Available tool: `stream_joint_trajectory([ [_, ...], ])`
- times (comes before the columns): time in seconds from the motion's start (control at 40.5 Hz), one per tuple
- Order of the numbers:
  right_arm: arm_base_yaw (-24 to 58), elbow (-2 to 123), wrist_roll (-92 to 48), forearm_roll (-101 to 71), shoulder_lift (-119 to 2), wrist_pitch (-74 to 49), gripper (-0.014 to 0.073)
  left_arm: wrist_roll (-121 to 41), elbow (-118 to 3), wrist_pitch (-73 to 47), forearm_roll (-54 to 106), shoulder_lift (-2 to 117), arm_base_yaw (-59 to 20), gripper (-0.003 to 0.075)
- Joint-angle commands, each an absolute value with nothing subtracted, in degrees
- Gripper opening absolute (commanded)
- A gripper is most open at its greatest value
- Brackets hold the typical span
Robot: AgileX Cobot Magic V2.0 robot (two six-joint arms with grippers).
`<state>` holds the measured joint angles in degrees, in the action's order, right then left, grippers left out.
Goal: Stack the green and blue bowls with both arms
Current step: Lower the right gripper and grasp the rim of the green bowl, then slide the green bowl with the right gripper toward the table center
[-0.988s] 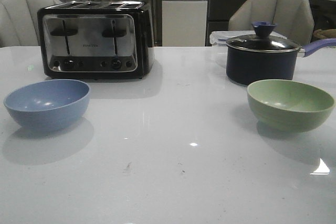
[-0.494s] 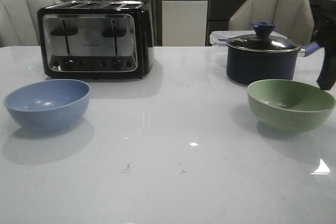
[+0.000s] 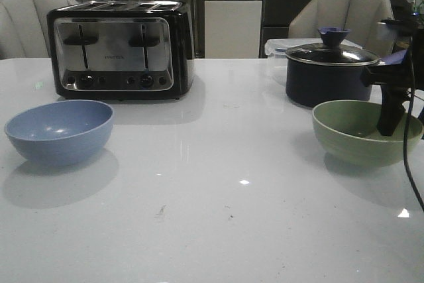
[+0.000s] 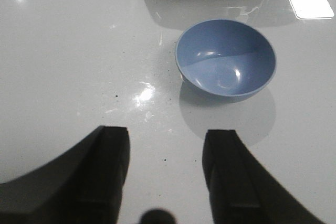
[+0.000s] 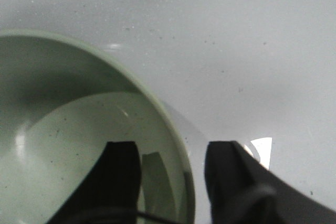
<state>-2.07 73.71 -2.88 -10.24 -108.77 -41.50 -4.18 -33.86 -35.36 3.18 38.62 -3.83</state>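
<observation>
The dusty blue bowl [image 3: 58, 130] stands on the white table at the left. It also shows in the left wrist view [image 4: 226, 59], ahead of my left gripper [image 4: 165, 145], which is open, empty and well short of it. The sage green bowl [image 3: 351, 138] stands at the right. My right gripper [image 3: 388, 127] is open at the bowl's right rim. In the right wrist view the green bowl's rim [image 5: 176, 135] runs between the jaws of the right gripper [image 5: 172, 156], one finger inside the bowl and one outside. The left arm is out of the front view.
A black and chrome toaster [image 3: 119, 48] stands at the back left, behind the blue bowl. A dark navy lidded saucepan [image 3: 329, 74] stands right behind the green bowl, with a clear plastic box [image 3: 274, 48] behind it. Chairs stand beyond the table.
My right arm has come in from the right edge and dropped to the green bowl's right rim. Both bowls stay where they were.
</observation>
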Motion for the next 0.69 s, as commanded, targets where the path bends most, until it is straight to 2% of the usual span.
stream_joint_trajectory([
  [0.0, -2.5, 75.8, -3.8, -10.3, -106.0, -40.8, 0.0241, -3.9, -35.5, -31.2, 3.6, 38.8, -4.2, 0.0383],
  [0.074, -2.5, 75.8, -3.8, -10.3, -106.0, -41.1, 0.0135, -3.9, -35.5, -31.2, 3.6, 38.8, -4.2, 0.0383],
  [0.173, -2.2, 75.8, -4.2, -10.4, -104.8, -41.2, 0.0071, -3.9, -35.5, -31.2, 3.6, 38.8, -4.2, 0.0383],
  [0.321, 0.8, 75.8, -5.6, -10.7, -100.7, -41.3, 0.0068, -3.9, -35.5, -31.2, 3.6, 38.8, -4.2, 0.0383],
  [0.667, 16.9, 75.7, -6.2, -11.0, -97.7, -41.2, 0.0068, -3.9, -35.5, -31.2, 3.6, 38.8, -4.2, 0.0383],
])
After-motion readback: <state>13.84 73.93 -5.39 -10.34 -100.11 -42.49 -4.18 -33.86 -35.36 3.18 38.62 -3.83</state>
